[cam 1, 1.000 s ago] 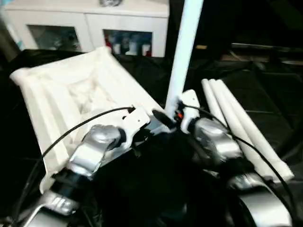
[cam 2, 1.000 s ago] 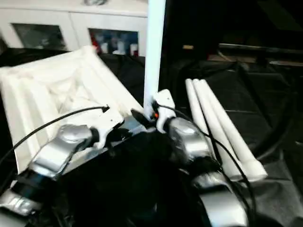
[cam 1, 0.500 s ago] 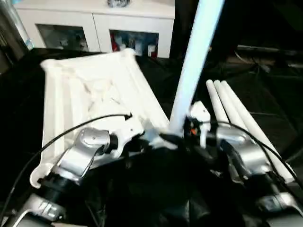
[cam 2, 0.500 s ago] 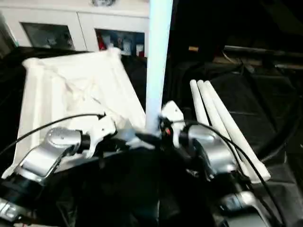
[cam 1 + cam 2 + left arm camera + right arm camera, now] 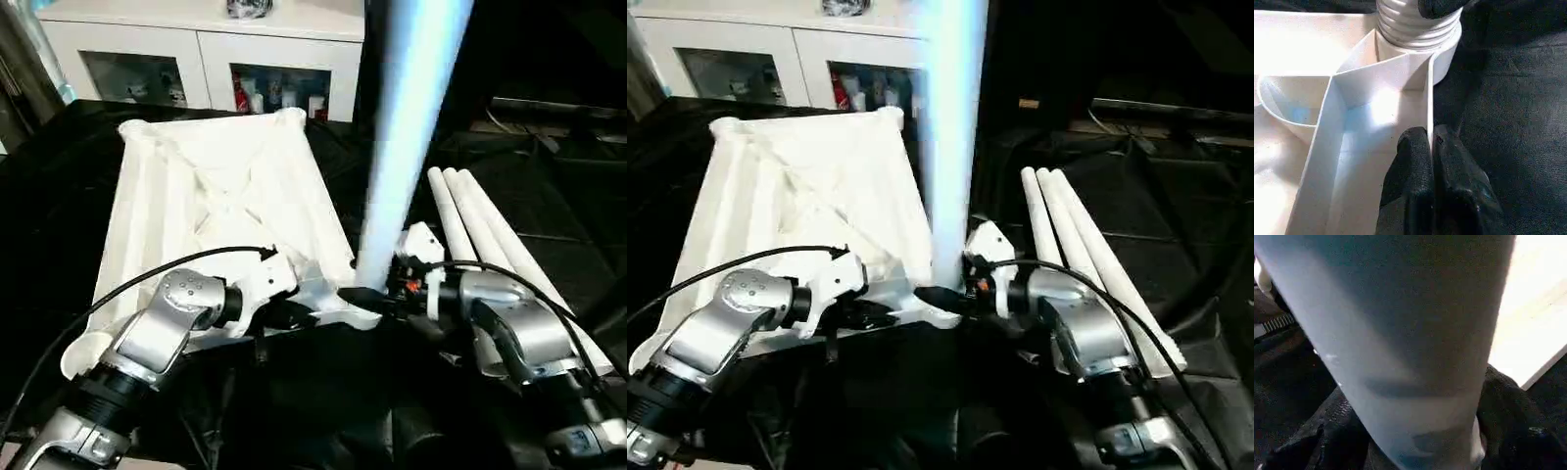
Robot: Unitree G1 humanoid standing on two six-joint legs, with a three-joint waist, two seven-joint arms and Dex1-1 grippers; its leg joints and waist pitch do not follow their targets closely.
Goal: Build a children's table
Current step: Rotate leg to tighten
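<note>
**Leg upright at near-right corner socket, both grippers engaged**

Surroundings: white glass-door cabinet [image 5: 206,59] stands at the far side, w/ coloured items behind the glass and a dark object on top. The worktop [image 5: 549,186] is covered in black cloth. Three spare tube legs [image 5: 490,245] lie side by side on the right, long axes running from far-left to near-right, touching each other, well apart from the table top. Black cables loop over both silver forearms, and the left arm hides part of the near edge of the table top in the head views.

Table top [image 5: 216,206]: lies upside down, ribbed underside up, long axis running near–far, tilted slightly to the left at the near end. Rounded sockets at the corners.

Held leg [image 5: 411,137]: stands about upright, leaning a bit right toward its top, which runs out of frame. Its lower end sits at the near-right corner socket [image 5: 1442,54]; left wrist view shows a threaded end at that socket's mouth.

Left gripper [image 5: 1430,142]: fingers closed tight on a thin wall of the table top's underside near that socket, pinching it between them.

Right gripper [image 5: 955,294]: fingers wrapped around the leg's lower part; right wrist view shows black pads [image 5: 1327,435] either side of the tube, closed on it.
</note>
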